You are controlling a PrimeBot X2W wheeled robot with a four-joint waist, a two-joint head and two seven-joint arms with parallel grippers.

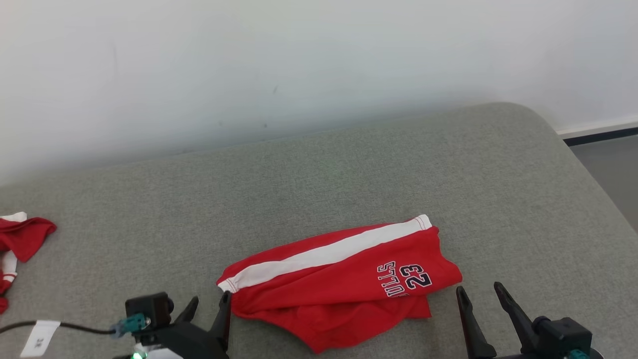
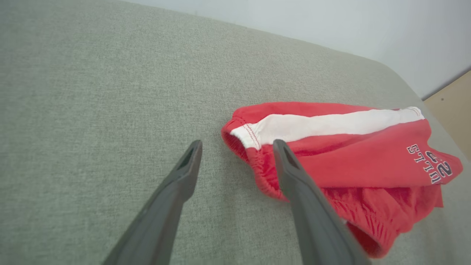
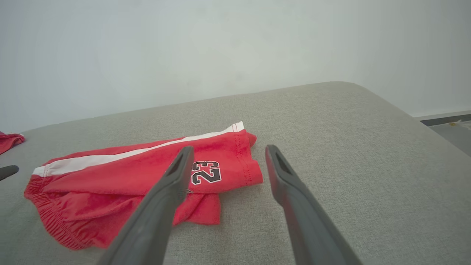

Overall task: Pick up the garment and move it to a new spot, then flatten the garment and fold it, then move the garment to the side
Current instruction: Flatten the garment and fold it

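left claw (image 1: pixel 210 297): wide open, its two dark fingers well spread and holding nothing. It sits low at the waistband end of the shorts. In the left wrist view one finger (image 2: pixel 294 180) crosses in front of the gathered waistband; whether it touches the cloth I cannot tell.
right claw (image 1: pixel 479 291): wide open and empty, just beside the leg end of the shorts and apart from the cloth in the head view.
claws, count: two, one at either end of the shorts.
garments, count: two, both red with white.
shorts (image 1: pixel 324 294): lying on the grey cushion near the robot, between the two claws. They are folded over on themselves, and a wrinkled lower layer shows along the near edge.
stripe (image 1: pixel 324 254): one white band along the far edge of the shorts, running from waistband to hem.
print (image 1: pixel 406 279): one dark block outlined in white, the number 23 with a word beside it, near the leg end by the right claw.
other garment (image 1: pixel 20 237): a crumpled red and white heap at the cushion's left edge, well apart from the shorts.
cushion (image 1: pixel 349 169): one grey woven surface with a rounded far right corner.
wall (image 1: pixel 299 65): white, behind the cushion.
cable (image 1: pixel 75 327): one dark lead carrying a white tag (image 1: pixel 40 338), by the left claw's wrist.
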